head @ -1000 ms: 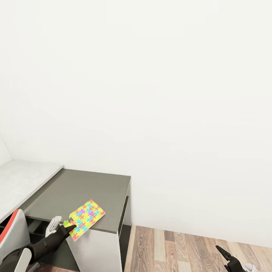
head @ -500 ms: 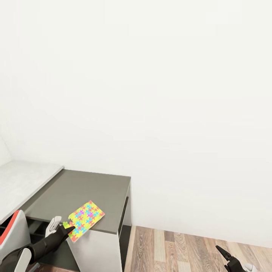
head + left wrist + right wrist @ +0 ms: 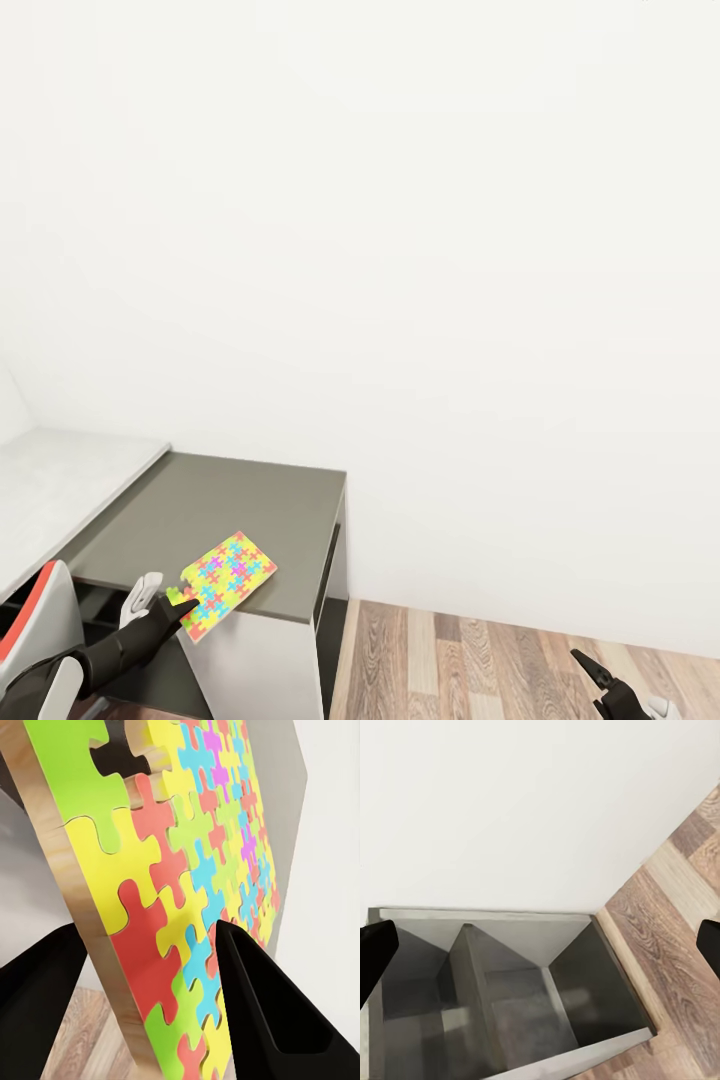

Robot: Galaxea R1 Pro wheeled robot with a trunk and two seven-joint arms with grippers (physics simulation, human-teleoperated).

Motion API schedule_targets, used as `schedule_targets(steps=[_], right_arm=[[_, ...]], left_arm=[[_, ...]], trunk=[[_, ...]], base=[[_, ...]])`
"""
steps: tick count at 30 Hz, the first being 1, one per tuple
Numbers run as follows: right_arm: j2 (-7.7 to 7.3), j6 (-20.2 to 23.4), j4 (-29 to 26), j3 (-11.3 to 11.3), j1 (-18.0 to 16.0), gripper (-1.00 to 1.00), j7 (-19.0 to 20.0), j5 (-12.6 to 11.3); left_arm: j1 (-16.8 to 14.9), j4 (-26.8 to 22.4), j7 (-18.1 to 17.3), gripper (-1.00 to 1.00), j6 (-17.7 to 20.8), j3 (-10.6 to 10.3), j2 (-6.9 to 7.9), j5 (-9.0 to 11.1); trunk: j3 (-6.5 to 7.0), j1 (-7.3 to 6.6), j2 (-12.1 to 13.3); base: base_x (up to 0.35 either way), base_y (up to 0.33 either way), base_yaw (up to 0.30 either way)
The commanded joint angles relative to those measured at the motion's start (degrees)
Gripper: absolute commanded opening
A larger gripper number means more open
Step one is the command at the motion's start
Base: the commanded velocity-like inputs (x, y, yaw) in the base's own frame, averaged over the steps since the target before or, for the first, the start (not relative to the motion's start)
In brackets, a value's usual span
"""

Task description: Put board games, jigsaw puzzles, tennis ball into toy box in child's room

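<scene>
Light bright, even and diffuse, no single source traceable; the white wall (image 3: 450,250) is nearly blown out and shadeless, with no glare spots. Renders clean, no motion blur or edge distortion. Soft shade only under the dark cabinet (image 3: 230,510) and inside its compartments (image 3: 510,997); the black fingers (image 3: 277,1012) close to the left wrist camera read as flat silhouettes, slightly soft.

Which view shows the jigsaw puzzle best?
The head view: the whole jigsaw puzzle shows, over the front edge of the dark cabinet top, in the left gripper. The left wrist view shows its pieces close, cropped.
</scene>
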Motion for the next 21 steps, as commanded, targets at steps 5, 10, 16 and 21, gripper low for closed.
schedule_targets(steps=[5,10,16,21], right_arm=[[-0.04,0.70,0.03,-0.12,-0.07,1.00,0.13,-0.43],[-0.09,0.76,-0.29,-0.15,-0.12,1.00,0.20,-0.42],[-0.01,0.74,-0.47,-0.18,-0.12,1.00,0.27,-0.40],[0.01,0.73,-0.49,-0.13,-0.12,1.00,0.28,-0.40]], left_arm=[[-0.05,0.00,-0.11,-1.00,0.29,0.15,-0.01,0.01],[-0.05,0.00,-0.11,-1.00,0.29,0.15,-0.01,0.01],[-0.05,0.00,-0.11,-1.00,0.29,0.15,-0.01,0.01],[-0.05,0.00,-0.11,-1.00,0.29,0.15,-0.01,0.01]], trunk=[[0.83,-1.10,1.97],[1.73,-2.20,3.98],[2.80,-3.52,6.38],[3.70,-4.61,8.39]], base=[[0.000,0.000,0.000],[0.000,0.000,0.000],[0.000,0.000,0.000],[0.000,0.000,0.000]])
